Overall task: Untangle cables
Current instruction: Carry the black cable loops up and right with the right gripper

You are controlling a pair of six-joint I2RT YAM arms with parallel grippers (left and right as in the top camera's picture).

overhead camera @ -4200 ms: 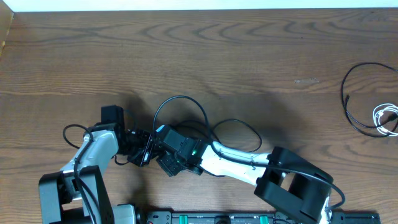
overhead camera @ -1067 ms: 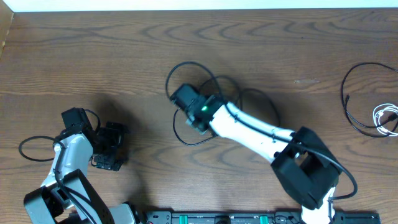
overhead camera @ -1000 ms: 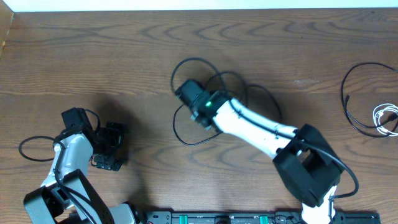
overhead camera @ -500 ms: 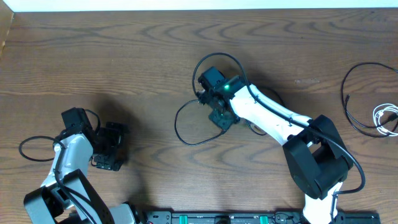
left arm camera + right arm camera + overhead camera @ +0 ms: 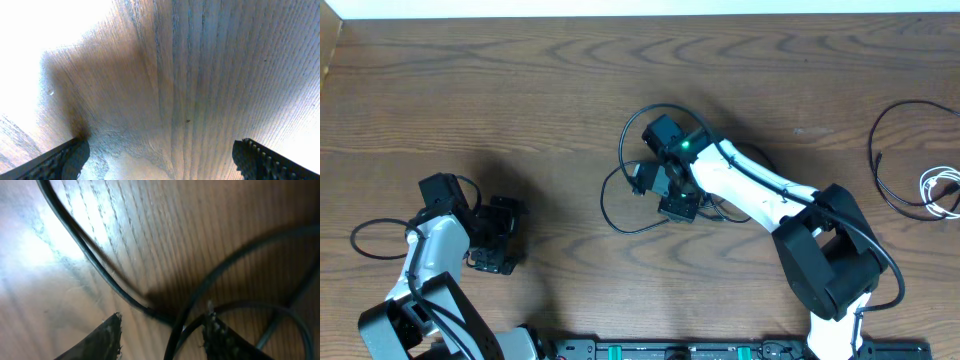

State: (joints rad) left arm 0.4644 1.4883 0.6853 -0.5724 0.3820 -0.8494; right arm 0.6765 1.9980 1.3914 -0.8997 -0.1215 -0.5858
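Right gripper low over the black cable tangle at mid-table, fingers parted, pinching nothing. Right wrist view: a black strand crosses the gap between the fingertips, lying loose on the wood. Tangle loops spread left and far of the gripper. Left gripper well apart at near left, fingers spread wide over bare table. Another black cable and the white cable lie at the far right edge, touching.
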